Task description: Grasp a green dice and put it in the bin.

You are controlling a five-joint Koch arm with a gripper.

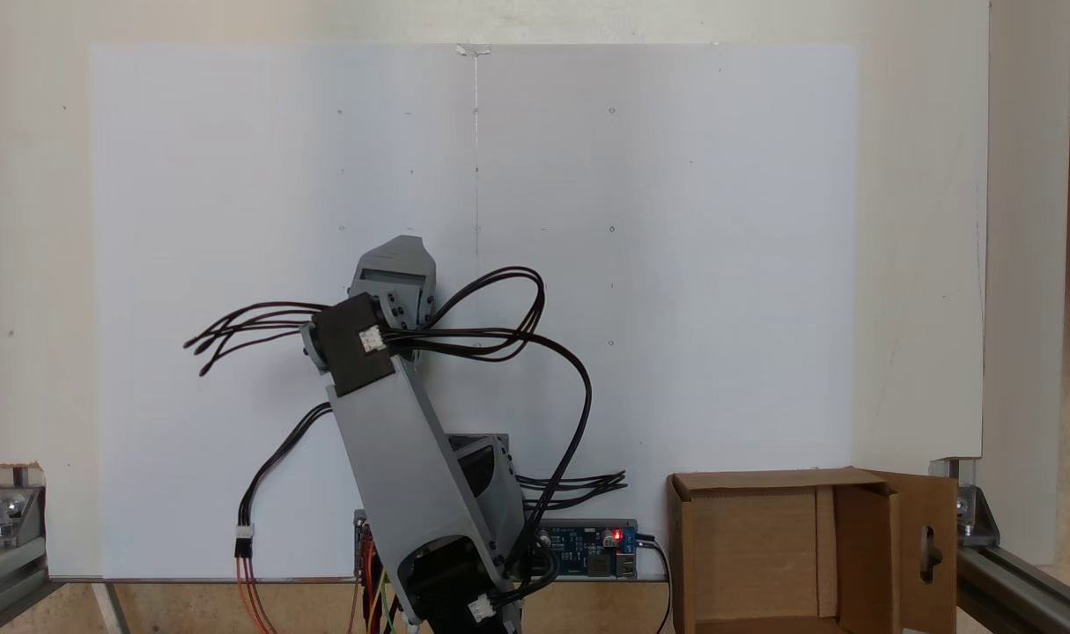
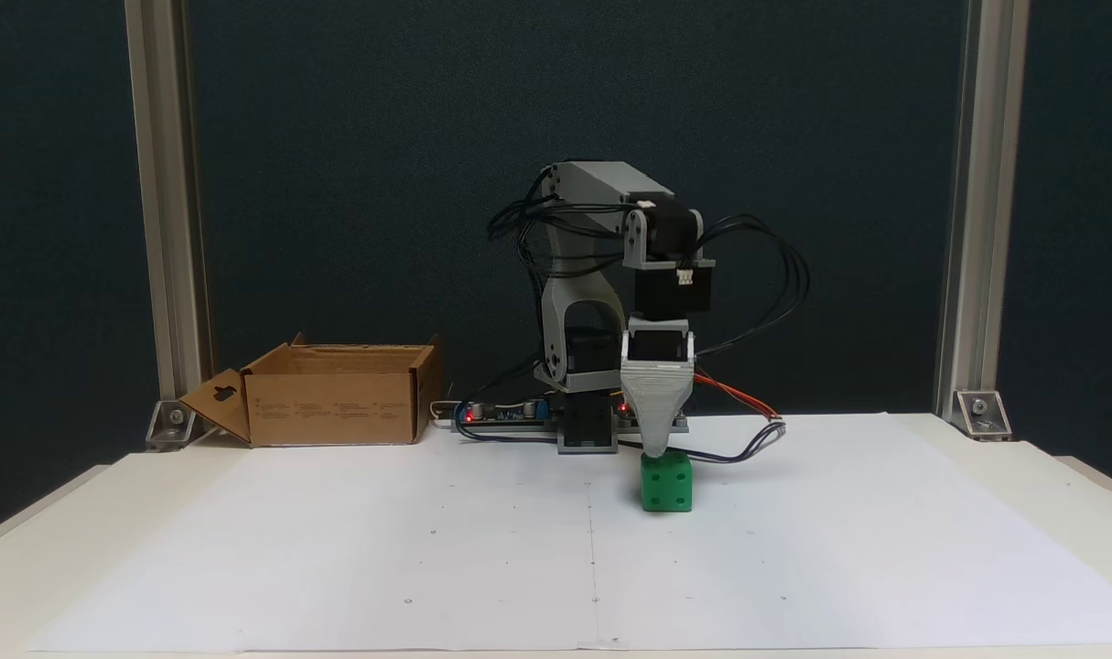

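Green dice (image 2: 666, 483), rounded corners, sits on paper (image 2: 793, 549).

The grey arm (image 1: 416, 440) leans over white paper (image 1: 675, 264), the open cardboard bin (image 1: 763, 555) at lower right.

Green dice (image 2: 666, 484): smooth, shiny plastic is seen. Bin (image 2: 331, 408) is made of rough brown cardboard, matt. Table is covered w/ flat white paper (image 2: 336, 549), matt. Gripper (image 2: 655, 448): grey ridged plastic. Frame posts (image 2: 972, 183): dull metal.
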